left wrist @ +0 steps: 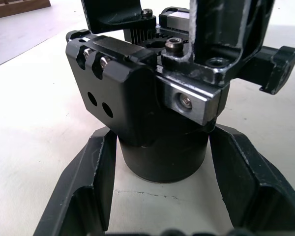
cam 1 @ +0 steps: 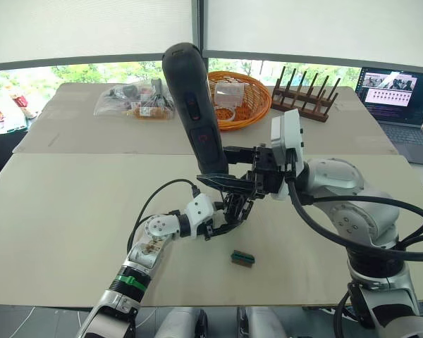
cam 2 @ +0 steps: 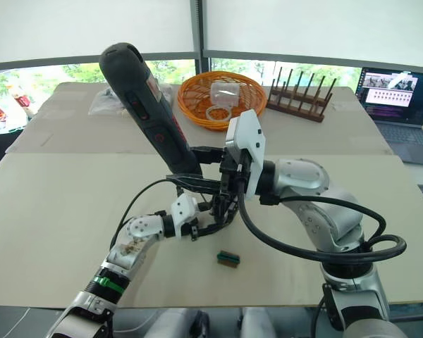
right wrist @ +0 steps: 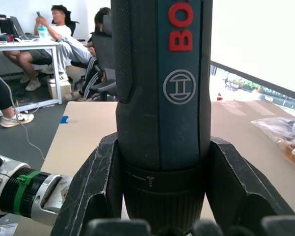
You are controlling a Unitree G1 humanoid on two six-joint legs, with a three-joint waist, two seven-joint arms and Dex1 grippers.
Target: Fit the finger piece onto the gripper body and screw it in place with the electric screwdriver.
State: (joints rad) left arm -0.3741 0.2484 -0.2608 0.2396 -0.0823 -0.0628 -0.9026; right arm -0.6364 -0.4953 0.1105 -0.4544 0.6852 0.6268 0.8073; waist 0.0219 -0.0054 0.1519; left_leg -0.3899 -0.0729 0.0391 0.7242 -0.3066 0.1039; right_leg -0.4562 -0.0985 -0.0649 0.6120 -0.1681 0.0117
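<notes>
The electric screwdriver (cam 1: pixel 196 113) is a thick dark cylinder with red markings. It stands tilted over the middle of the table, and my right gripper (cam 1: pixel 217 176) is shut on its lower part (right wrist: pixel 162 123). Directly below it, the gripper body (left wrist: pixel 137 88), a black block on a round base, stands on the table. My left gripper (cam 1: pixel 228 217) is shut on that base, one finger on each side (left wrist: pixel 91 191). Screws show on top of the body. I cannot tell the finger piece from the other black parts there. The screwdriver's bit is hidden.
A small green-brown block (cam 1: pixel 242 258) lies on the table just in front of the grippers. At the far side are an orange basket (cam 1: pixel 248 105), a wooden rack (cam 1: pixel 307 95), a plastic bag of items (cam 1: pixel 130 101) and a laptop (cam 1: pixel 398 105). People sit at a desk (right wrist: pixel 44 46) behind.
</notes>
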